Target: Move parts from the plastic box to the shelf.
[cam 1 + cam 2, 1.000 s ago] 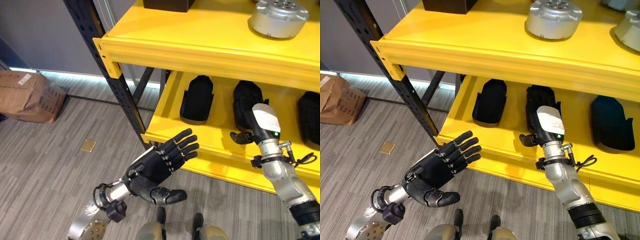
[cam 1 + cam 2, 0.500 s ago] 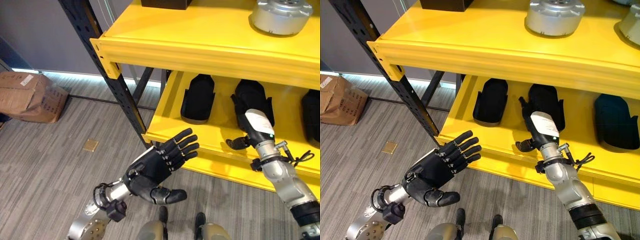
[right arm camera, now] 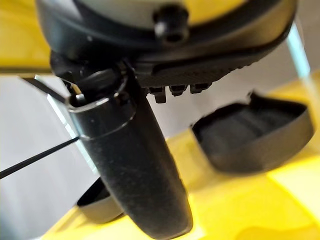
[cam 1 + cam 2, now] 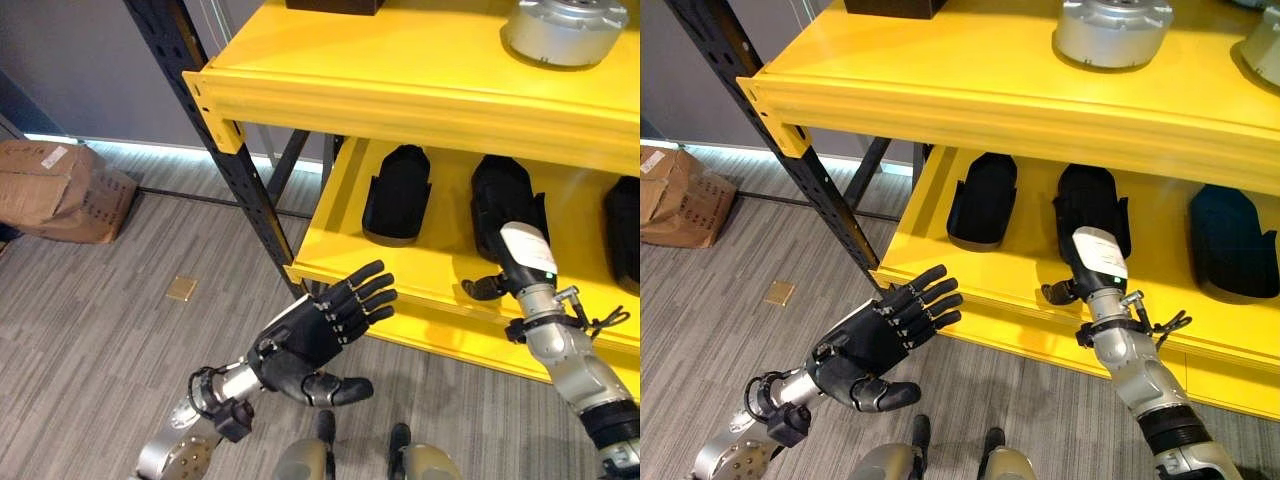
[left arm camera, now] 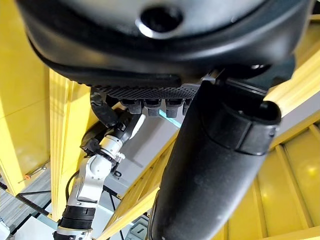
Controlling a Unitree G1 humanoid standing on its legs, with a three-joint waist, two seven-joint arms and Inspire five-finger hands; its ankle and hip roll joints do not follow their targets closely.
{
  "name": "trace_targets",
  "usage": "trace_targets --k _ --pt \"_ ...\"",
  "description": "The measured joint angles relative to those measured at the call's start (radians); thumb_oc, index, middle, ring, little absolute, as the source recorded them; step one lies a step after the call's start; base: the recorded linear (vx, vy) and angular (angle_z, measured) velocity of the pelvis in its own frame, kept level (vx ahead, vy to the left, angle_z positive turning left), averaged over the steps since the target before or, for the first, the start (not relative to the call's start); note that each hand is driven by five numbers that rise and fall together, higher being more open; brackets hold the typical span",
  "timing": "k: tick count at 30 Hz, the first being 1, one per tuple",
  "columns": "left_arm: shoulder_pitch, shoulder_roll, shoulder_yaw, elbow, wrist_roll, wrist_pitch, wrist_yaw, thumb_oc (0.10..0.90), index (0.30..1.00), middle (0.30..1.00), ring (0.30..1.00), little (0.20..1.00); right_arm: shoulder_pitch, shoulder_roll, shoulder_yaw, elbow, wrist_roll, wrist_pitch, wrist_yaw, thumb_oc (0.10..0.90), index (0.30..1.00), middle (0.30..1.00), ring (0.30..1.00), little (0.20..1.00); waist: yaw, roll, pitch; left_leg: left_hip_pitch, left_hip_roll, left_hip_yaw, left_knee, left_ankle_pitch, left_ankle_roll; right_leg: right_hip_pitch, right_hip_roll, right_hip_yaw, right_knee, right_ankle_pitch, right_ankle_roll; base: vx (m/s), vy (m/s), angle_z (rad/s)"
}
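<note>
Three black moulded parts lie side by side on the lower yellow shelf (image 4: 420, 280): a left one (image 4: 397, 195), a middle one (image 4: 505, 200) and a right one (image 4: 625, 220). My right hand (image 4: 527, 255), white cover on its back, hovers just in front of the middle part and is open, holding nothing. In the right wrist view its thumb (image 3: 135, 165) is straight, with a black part (image 3: 255, 135) lying beyond it. My left hand (image 4: 320, 330) floats below the shelf's front edge, fingers spread and straight, empty.
Silver round parts (image 4: 1110, 32) sit on the upper yellow shelf (image 4: 400, 95). A black perforated upright (image 4: 220, 150) carries the shelves at the left. A cardboard box (image 4: 55, 190) and a small brass plate (image 4: 181, 289) lie on the grey floor.
My right hand has moved down at the middle black part, which stays on the lower shelf. The left hand has held still.
</note>
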Motion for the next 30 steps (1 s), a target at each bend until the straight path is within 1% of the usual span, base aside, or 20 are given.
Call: trace_targets --k 2,6,7,9,15,19,22,25,28,29,30 --pt "-0.012 0.0 -0.001 0.0 0.0 0.0 -0.007 0.9 1.0 1.0 1.0 1.0 0.0 0.004 -0.024 0.0 0.0 0.002 -0.016 0.9 1.0 1.0 1.0 1.0 -0.002 0.007 0.014 -0.001 -0.002 0.001 0.005 0.0 0.001 -0.001 -0.002 0.002 0.006 0.0 0.0 -0.01 0.052 -0.02" --pt "-0.025 0.0 -0.004 0.0 0.0 0.0 -0.008 0.9 1.0 1.0 1.0 1.0 0.0 0.006 -0.024 0.0 -0.001 0.003 -0.047 0.9 1.0 1.0 1.0 1.0 -0.004 0.021 0.03 -0.006 -0.007 0.004 0.023 -0.01 0.004 -0.005 -0.012 0.005 0.02 -0.005 -0.001 -0.01 0.035 -0.01" --pt "-0.026 0.0 -0.01 0.0 0.0 0.0 -0.008 0.9 1.0 1.0 1.0 1.0 0.0 0.008 -0.024 0.0 -0.001 0.003 -0.062 0.9 1.0 1.0 1.0 1.0 -0.006 0.024 0.03 -0.017 -0.013 0.005 0.039 -0.017 0.007 -0.015 -0.021 0.005 0.032 -0.01 -0.002 -0.02 0.049 0.0" --pt "-0.029 0.0 -0.01 0.0 0.0 0.0 -0.008 0.9 1.0 1.0 1.0 1.0 -0.001 0.009 -0.024 0.0 0.0 0.003 -0.07 0.9 1.0 1.0 1.0 1.0 -0.007 0.024 0.03 -0.031 -0.02 0.009 0.051 -0.023 0.014 -0.03 -0.029 0.01 0.049 -0.015 0.001 -0.02 0.048 -0.01" --pt "-0.035 0.0 -0.01 0.0 0.0 -0.001 -0.008 0.9 1.0 1.0 1.0 1.0 -0.001 0.039 -0.024 0.0 0.0 0.003 -0.068 0.9 1.0 1.0 1.0 1.0 -0.006 0.035 0.036 -0.026 -0.037 0.012 0.044 -0.014 0.019 -0.038 -0.042 0.019 0.06 -0.019 0.012 0.0 0.005 0.0" --pt "-0.036 0.0 -0.01 0.0 0.0 -0.001 -0.007 0.9 1.0 1.0 1.0 1.0 -0.007 0.043 -0.018 0.001 0.001 0.003 -0.02 0.9 1.0 1.0 1.0 1.0 -0.003 0.036 0.036 -0.015 -0.036 0.013 0.034 -0.007 0.016 -0.037 -0.043 0.019 0.061 -0.02 0.014 0.0 0.0 0.0" --pt "-0.041 0.0 -0.01 0.0 0.0 -0.001 -0.007 0.9 1.0 1.0 1.0 1.0 -0.014 0.043 -0.018 0.003 0.003 0.006 -0.004 0.9 1.0 1.0 1.0 1.0 -0.007 0.036 0.036 -0.014 -0.036 0.013 0.035 -0.005 0.016 -0.036 -0.042 0.019 0.061 -0.02 0.014 0.0 0.0 0.0" --pt "-0.055 -0.001 -0.01 0.0 0.0 -0.001 -0.007 0.9 1.0 1.0 1.0 1.0 -0.023 0.043 -0.018 0.018 0.037 0.019 0.013 0.9 1.0 1.0 1.0 1.0 -0.004 0.035 0.036 -0.012 -0.035 0.013 0.035 -0.004 0.016 -0.035 -0.041 0.019 0.064 -0.02 0.014 -0.01 -0.034 0.01" --pt "-0.059 -0.001 -0.009 0.0 0.001 -0.001 -0.007 0.9 1.0 1.0 1.0 1.0 -0.038 0.044 -0.018 0.067 0.093 0.059 0.027 0.9 1.0 1.0 1.0 1.0 -0.002 0.035 0.036 -0.012 -0.034 0.011 0.036 -0.001 0.015 -0.036 -0.041 0.018 0.07 -0.02 0.014 0.0 0.0 0.0" --pt "-0.058 -0.001 -0.008 0.0 0.001 -0.001 -0.007 0.9 1.0 1.0 1.0 1.0 -0.037 0.044 -0.018 0.078 0.117 0.087 0.028 0.9 1.0 1.0 1.0 1.0 -0.002 0.035 0.036 -0.012 -0.033 0.011 0.038 -0.001 0.016 -0.036 -0.041 0.019 0.073 -0.021 0.013 0.0 0.0 0.0" --pt "-0.058 -0.001 -0.008 0.0 0.001 -0.001 -0.007 0.9 1.0 1.0 1.0 1.0 -0.037 0.045 -0.019 0.079 0.124 0.101 0.028 0.9 1.0 1.0 1.0 1.0 -0.003 0.035 0.036 -0.012 -0.033 0.011 0.038 -0.003 0.017 -0.036 -0.041 0.019 0.074 -0.021 0.013 0.0 0.0 0.0"
